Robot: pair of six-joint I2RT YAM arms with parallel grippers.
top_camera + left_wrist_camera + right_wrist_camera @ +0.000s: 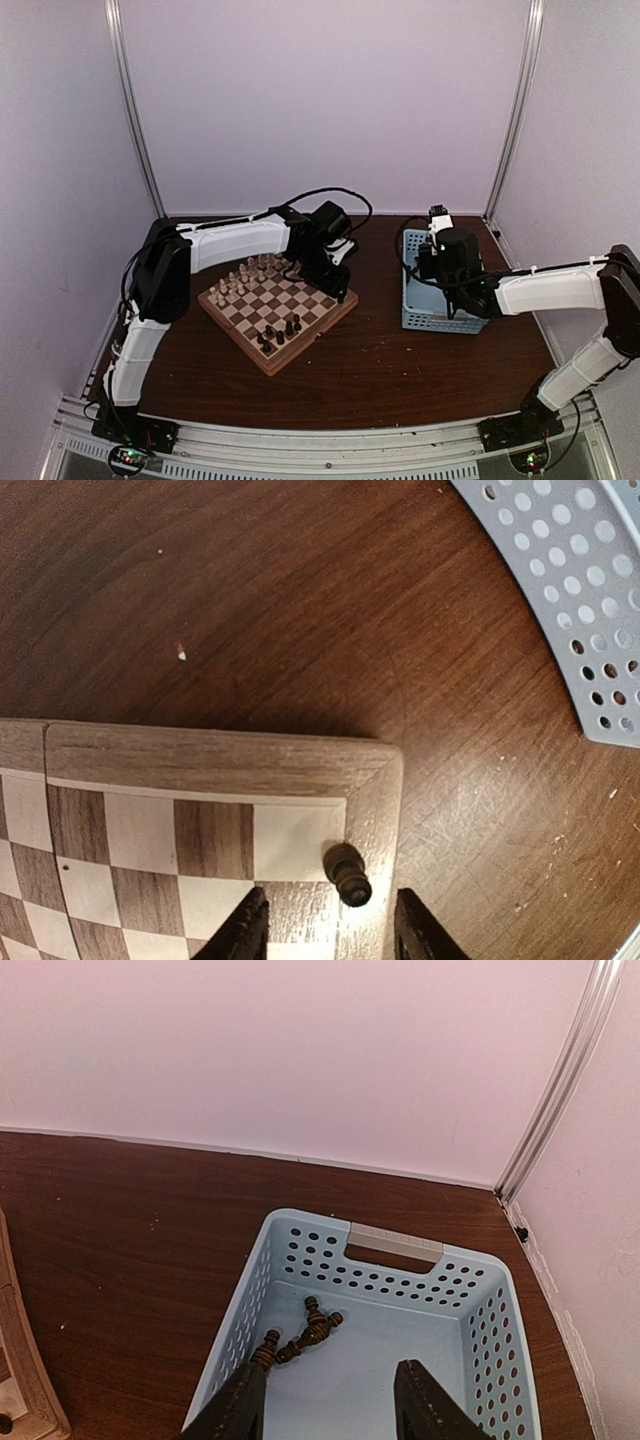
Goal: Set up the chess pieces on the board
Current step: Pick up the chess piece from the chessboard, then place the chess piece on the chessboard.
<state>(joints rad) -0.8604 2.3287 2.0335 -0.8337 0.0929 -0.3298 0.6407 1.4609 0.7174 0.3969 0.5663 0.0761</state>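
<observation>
The board lies left of centre, with cream chess pieces along its far side and dark ones along its near side. My left gripper hangs over the board's right corner. In the left wrist view that gripper is open, and a dark piece stands on the corner square just beyond its fingertips, untouched. My right gripper hovers open and empty over the light blue basket, where three dark pieces lie near the left wall.
The basket stands to the right of the board on the dark wooden table. White walls with metal posts close in the back and both sides. One corner of the basket lies close to the board's corner.
</observation>
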